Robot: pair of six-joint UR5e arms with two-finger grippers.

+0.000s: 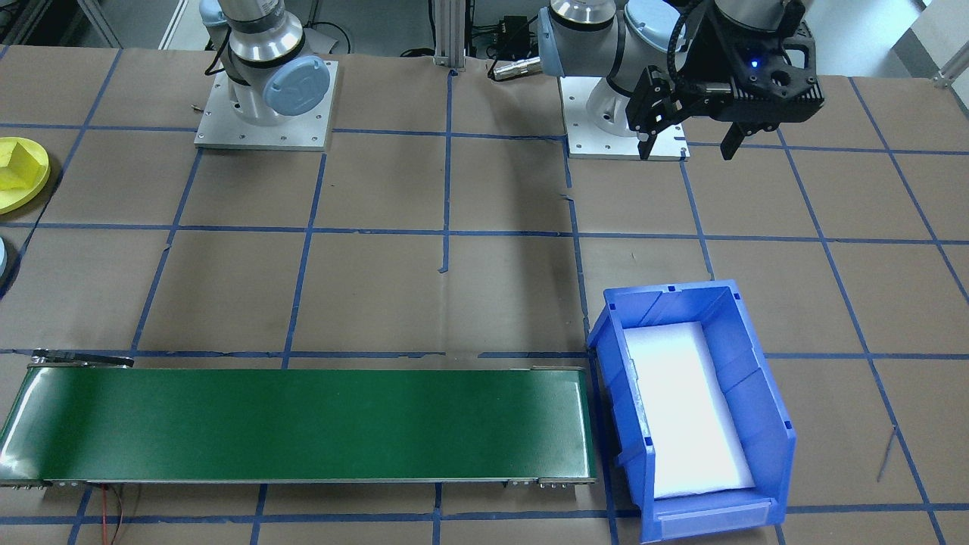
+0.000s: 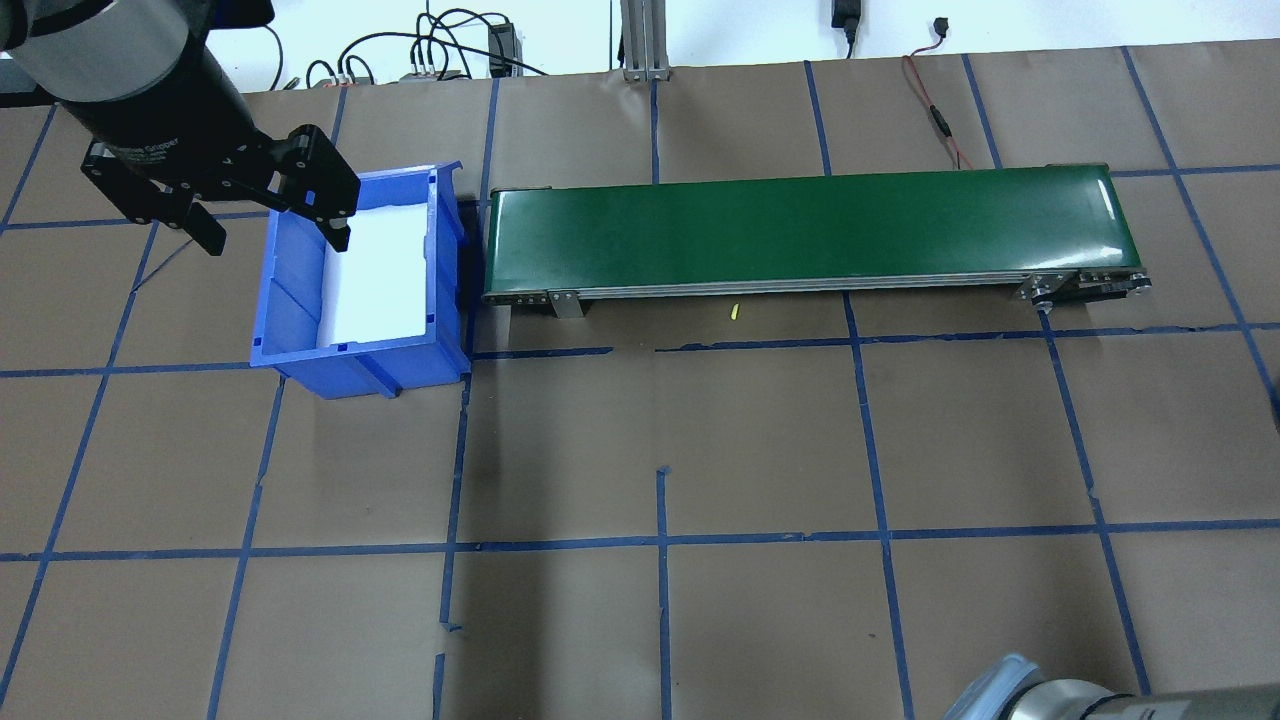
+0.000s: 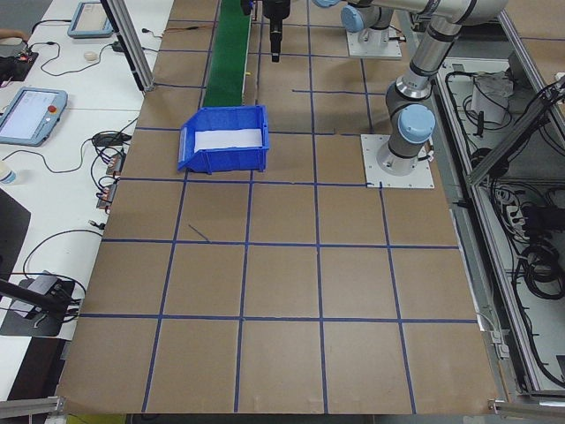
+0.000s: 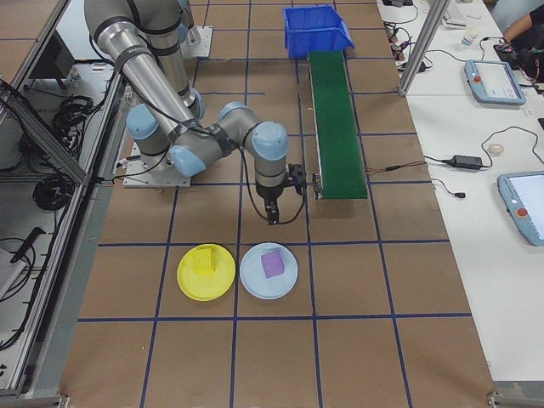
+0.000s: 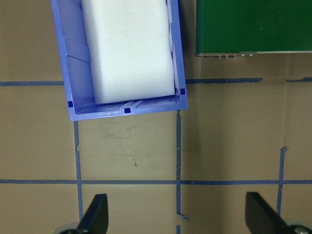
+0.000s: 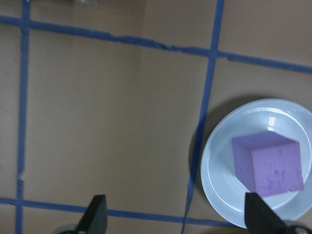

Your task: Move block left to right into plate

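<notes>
At the frame's far left edge in the front view, the yellow plate (image 1: 21,174) seems to hold a yellow block (image 4: 203,260). Left gripper (image 2: 268,212) and right gripper (image 6: 176,222), jaws wide, are empty; next calls for another block.

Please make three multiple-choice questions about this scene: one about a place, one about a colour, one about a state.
1. Where is the yellow block?
A. in the blue bin
B. on the yellow plate
C. on the green conveyor belt

2. What colour is the block on the pale blue plate?
A. purple
B. red
C. green

3. How are the jaws of the left gripper?
A. shut on a block
B. open, holding nothing
C. shut, empty

Answers:
1 B: the right side view shows it on the yellow plate.
2 A: the right wrist view shows a purple block.
3 B: the left wrist view shows the jaws wide apart over bare table.
</notes>
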